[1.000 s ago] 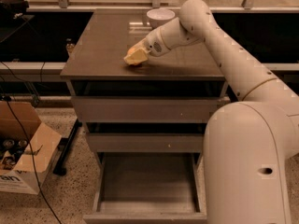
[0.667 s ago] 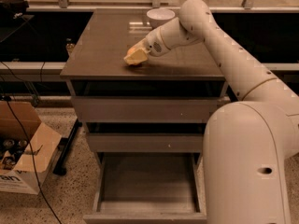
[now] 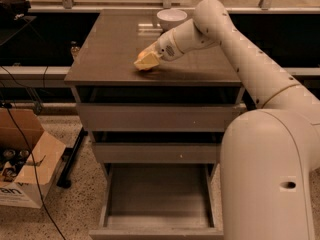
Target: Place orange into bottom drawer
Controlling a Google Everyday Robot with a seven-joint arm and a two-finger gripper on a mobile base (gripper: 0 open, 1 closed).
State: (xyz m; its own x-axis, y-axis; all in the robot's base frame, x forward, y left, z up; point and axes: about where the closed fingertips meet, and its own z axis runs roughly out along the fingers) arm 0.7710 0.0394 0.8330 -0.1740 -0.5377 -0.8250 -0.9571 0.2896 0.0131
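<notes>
My gripper [image 3: 146, 61] is down on the top of the grey-brown cabinet [image 3: 107, 49], left of its middle, with the arm reaching in from the right. A small patch of the orange [image 3: 143, 54] shows at the gripper's upper left edge; the rest of the fruit is hidden by the gripper. The bottom drawer [image 3: 159, 196] is pulled open below, and its plain grey inside holds nothing. The two upper drawers are closed.
A white bowl [image 3: 171, 18] stands at the back of the cabinet top, behind the gripper. An open cardboard box [image 3: 25, 169] with several cans sits on the floor at the left, with cables [image 3: 22, 134] running past it. My white base [image 3: 270, 179] fills the right.
</notes>
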